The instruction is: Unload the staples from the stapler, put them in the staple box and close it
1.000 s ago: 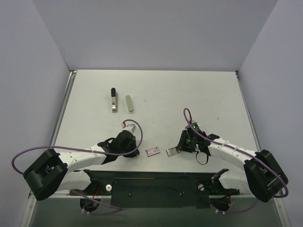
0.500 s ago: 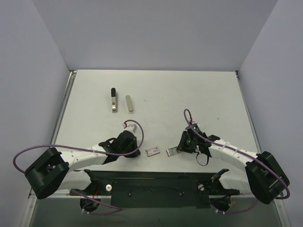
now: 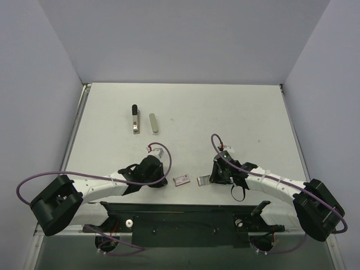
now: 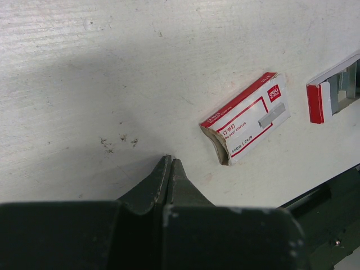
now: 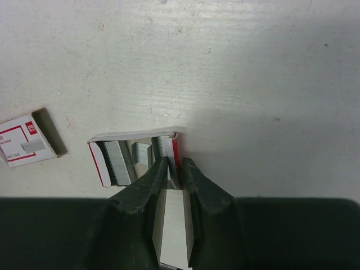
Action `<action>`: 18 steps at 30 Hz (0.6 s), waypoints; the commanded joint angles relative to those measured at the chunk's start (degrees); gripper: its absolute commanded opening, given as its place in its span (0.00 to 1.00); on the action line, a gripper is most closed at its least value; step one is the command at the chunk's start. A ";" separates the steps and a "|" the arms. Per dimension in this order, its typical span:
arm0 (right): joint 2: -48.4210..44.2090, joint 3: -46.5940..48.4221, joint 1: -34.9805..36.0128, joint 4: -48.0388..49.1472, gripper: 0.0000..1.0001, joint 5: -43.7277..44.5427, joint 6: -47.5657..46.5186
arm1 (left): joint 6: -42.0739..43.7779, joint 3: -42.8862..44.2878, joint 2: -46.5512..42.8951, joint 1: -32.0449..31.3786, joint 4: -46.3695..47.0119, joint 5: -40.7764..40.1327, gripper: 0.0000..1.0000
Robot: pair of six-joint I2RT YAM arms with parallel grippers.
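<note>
Now | scuffed white table (image 3: 225, 112); left tool (image 4: 169, 163) closed, empty — right tool (image 5: 174, 162) narrow, grip unclear

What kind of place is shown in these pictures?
Probably a robot test cell: a white table closed in by blank walls, two robot arms bolted at its near edge, and a stapler and a staple box laid out.

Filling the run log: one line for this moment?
left claw shut, idle | right claw astride staple tray, grip unclear | stapler untouched
</note>
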 commanded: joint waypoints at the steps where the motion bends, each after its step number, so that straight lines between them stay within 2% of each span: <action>1: 1.14 2.69 2.59 -3.86 0.12 5.86 -0.25 | -0.22 0.96 0.22 -0.41 0.70 -0.31 0.00; 8: 2.46 3.92 4.61 -5.53 0.00 9.29 -0.25 | 0.04 1.04 0.83 -0.49 0.88 0.13 0.00; 18: 4.66 4.71 5.67 -3.95 0.00 11.05 -1.12 | 0.22 1.05 1.71 -1.02 0.88 1.18 0.00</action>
